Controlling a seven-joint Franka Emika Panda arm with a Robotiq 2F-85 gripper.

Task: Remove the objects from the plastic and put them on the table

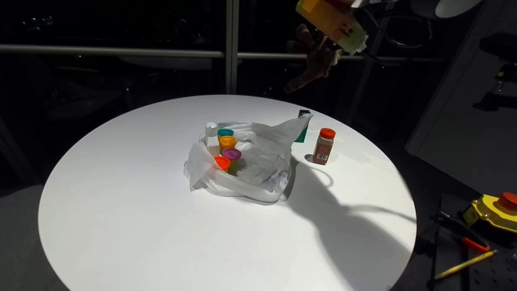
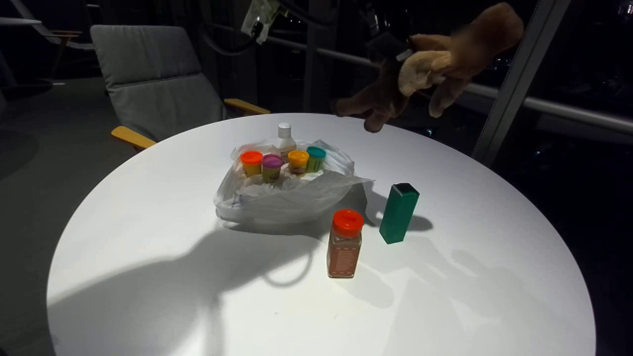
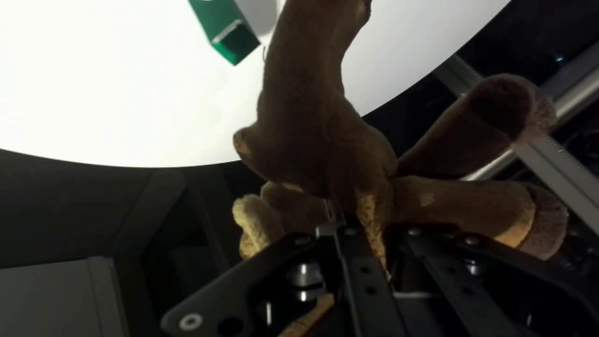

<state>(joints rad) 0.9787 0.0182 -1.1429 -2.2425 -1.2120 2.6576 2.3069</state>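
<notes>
Hand (image 3: 372, 231) nearly closed — in its grip, the brown plush animal (image 3: 313, 121).

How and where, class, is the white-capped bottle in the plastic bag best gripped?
Probably by the white cap, coming from above: the bottle stands roughly upright and its cap rises clear of the neighbouring tubs, which, with the plastic bag, crowd its body. The fingers must first release the brown plush animal.
</notes>
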